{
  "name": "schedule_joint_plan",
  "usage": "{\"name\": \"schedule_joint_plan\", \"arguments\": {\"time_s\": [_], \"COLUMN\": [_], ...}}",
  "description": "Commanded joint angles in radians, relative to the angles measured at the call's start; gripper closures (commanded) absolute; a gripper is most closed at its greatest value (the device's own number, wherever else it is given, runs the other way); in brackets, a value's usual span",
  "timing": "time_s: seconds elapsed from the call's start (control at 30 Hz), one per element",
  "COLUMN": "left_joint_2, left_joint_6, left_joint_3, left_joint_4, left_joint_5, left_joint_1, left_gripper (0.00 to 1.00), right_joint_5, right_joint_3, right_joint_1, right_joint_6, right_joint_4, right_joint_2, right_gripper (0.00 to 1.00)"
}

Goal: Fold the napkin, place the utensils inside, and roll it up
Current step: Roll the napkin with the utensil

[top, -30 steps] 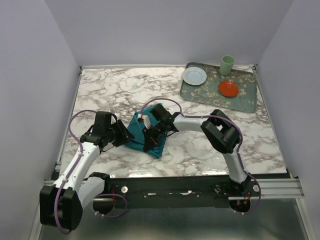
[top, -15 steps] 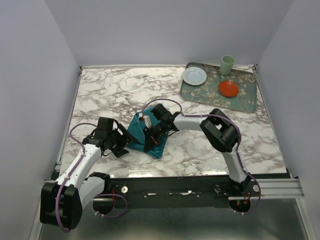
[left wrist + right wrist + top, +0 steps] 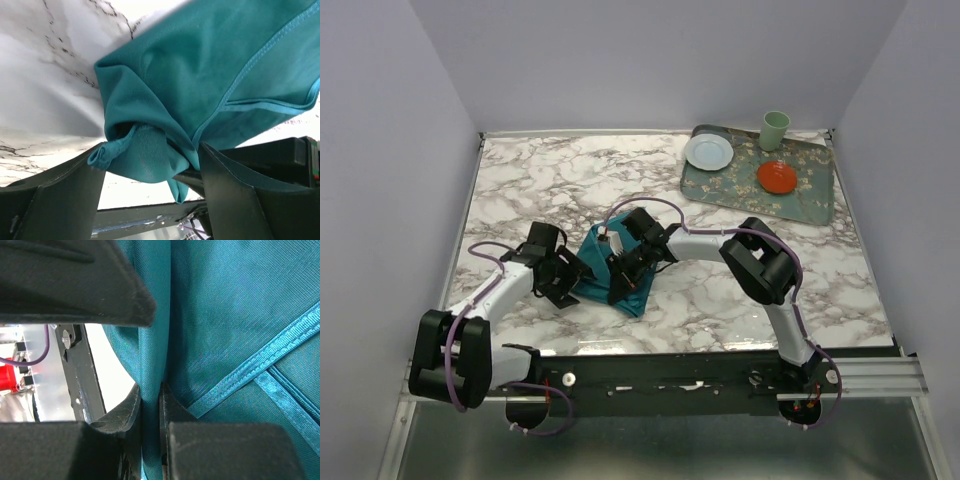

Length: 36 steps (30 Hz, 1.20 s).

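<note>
1. The napkin (image 3: 592, 262), a teal cloth folded into a rumpled wedge, lies on the marble table (image 3: 540, 180) near its front edge, between the two grippers and well apart from the tray.
2. The right gripper (image 3: 150, 392) stands with its jaws almost together, pinching an upright fold of the cloth. The hemmed edges run off beside it in the right wrist view. The grip looks meant to anchor the wedge while the other arm works its opposite corner.
3. The left gripper (image 3: 150, 160) sits at the wedge's left corner with its jaws spread wide. A bunched corner of cloth hangs between the fingers, brushing them at most and not clamped. The pose suggests an arm lined up to take or tuck that corner.
4. The utensils show in none of the three views, and whether any lie hidden inside the fold cannot be told. By that measure the folding looks under way, with the roll not yet made.
5. The patterned grey-green tray (image 3: 810, 205) rests at the far right of the table. It carries a white plate (image 3: 708, 151) at its left end, a small red dish (image 3: 777, 177) near the middle and a pale green cup (image 3: 775, 130) at its far edge. What the cup holds cannot be seen.
</note>
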State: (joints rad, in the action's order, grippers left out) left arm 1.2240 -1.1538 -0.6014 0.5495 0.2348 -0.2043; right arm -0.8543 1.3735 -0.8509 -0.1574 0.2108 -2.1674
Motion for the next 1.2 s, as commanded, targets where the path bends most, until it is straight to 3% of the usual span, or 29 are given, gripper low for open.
{"name": "schedule_joint_plan", "arguments": {"time_s": [0.0, 0.3, 0.6, 0.63, 0.8, 0.87, 1.03, 1.17], "left_joint_2": [0.029, 0.109, 0.215, 0.229, 0.262, 0.272, 0.278, 0.266], "left_joint_6": [-0.018, -0.011, 0.043, 0.054, 0.074, 0.085, 0.095, 0.094], "left_joint_3": [-0.043, -0.061, -0.096, -0.100, -0.118, -0.124, -0.121, -0.107], "left_joint_4": [-0.002, 0.009, 0.016, 0.023, 0.033, 0.039, 0.047, 0.053], "left_joint_5": [-0.058, -0.072, -0.095, -0.098, -0.088, -0.084, -0.075, -0.069], "left_joint_1": [-0.006, -0.009, -0.009, -0.009, -0.009, -0.009, -0.009, -0.010], "left_gripper": [0.19, 0.38, 0.67, 0.76, 0.82, 0.92, 1.00, 1.00], "right_joint_5": [0.130, 0.152, 0.208, 0.213, 0.271, 0.305, 0.391, 0.530], "right_joint_3": [-0.024, -0.031, -0.030, -0.031, -0.016, -0.007, 0.001, -0.001], "right_joint_1": [-0.004, -0.011, -0.033, -0.033, -0.040, -0.043, -0.066, -0.097], "right_joint_6": [0.032, 0.042, 0.056, 0.058, 0.081, 0.090, 0.105, 0.113], "right_joint_4": [0.055, 0.055, 0.064, 0.068, 0.131, 0.150, 0.223, 0.280], "right_joint_2": [-0.042, -0.042, -0.005, 0.001, 0.037, 0.052, 0.113, 0.201], "right_gripper": [0.99, 0.98, 0.92, 0.91, 0.84, 0.82, 0.65, 0.48]}}
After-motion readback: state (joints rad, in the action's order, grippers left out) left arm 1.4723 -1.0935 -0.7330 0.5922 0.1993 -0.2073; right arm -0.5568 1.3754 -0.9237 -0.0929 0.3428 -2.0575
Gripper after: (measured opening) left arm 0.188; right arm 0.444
